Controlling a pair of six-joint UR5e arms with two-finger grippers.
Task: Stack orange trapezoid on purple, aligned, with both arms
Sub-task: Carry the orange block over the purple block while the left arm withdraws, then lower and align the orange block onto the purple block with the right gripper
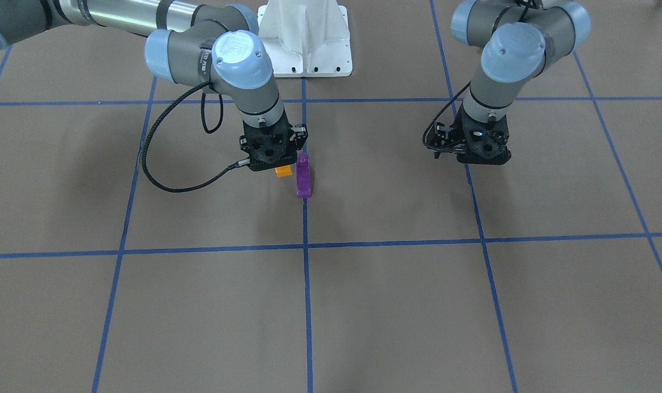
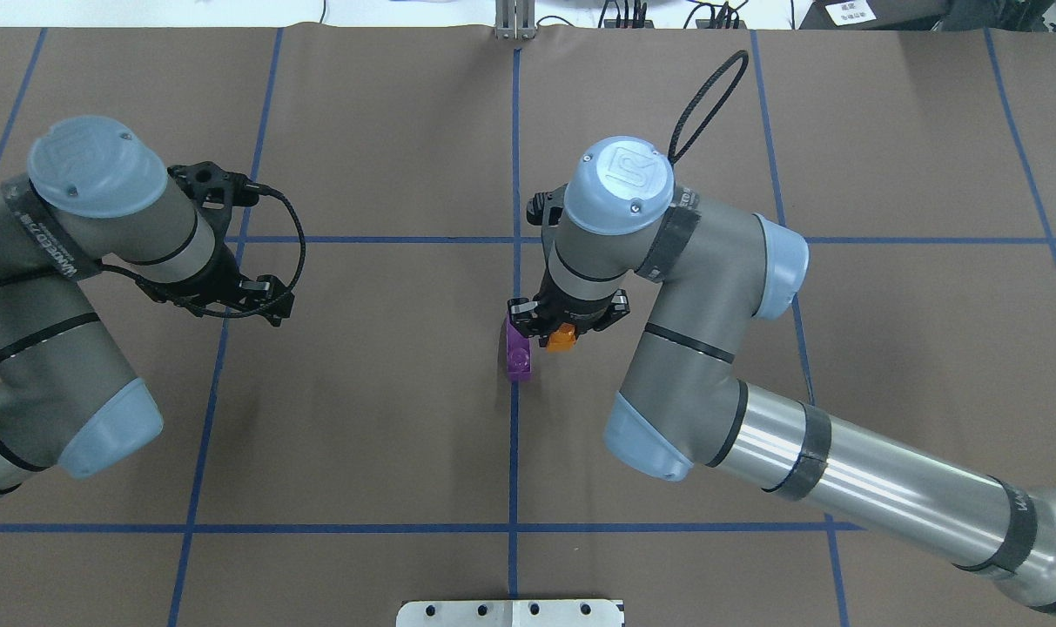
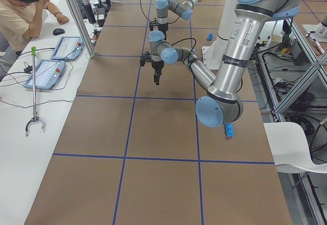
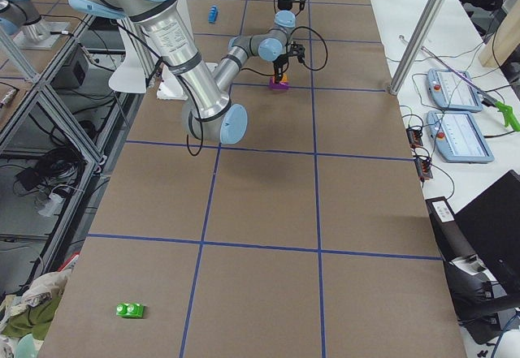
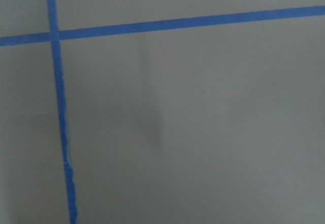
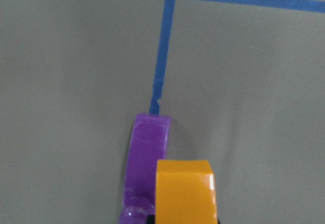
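The right gripper [image 2: 566, 329], just right of centre in the overhead view, has its fingers closed on the small glossy orange plastic trapezoid block [image 2: 561, 339]; the block hangs from the fingertips, just beside the small glossy purple plastic sloped block [image 2: 519, 353]. The purple block rests on the matte brown table covering [image 2: 362, 392], on the vertical blue tape line [image 2: 514, 174] at mid-frame. The left gripper [image 2: 253, 299], at centre left of the same view, hovers well apart from both blocks; whether its fingers are open or closed cannot be told; the left wrist view shows only covering and tape.

Step in hand, as judged: carry the orange block over the purple one and seat it. In the right wrist view the orange block sits to the right of the purple body, overlapping only its edge; shift it sideways until the outlines coincide; match slope to slope; then lower straight onto the stud [image 6: 134, 215]. Both blocks look hard, smooth and glossy; expect the purple one to slide on the covering under an off-centre push; the left gripper could brace it. Press down only once the block is aligned over the stud.
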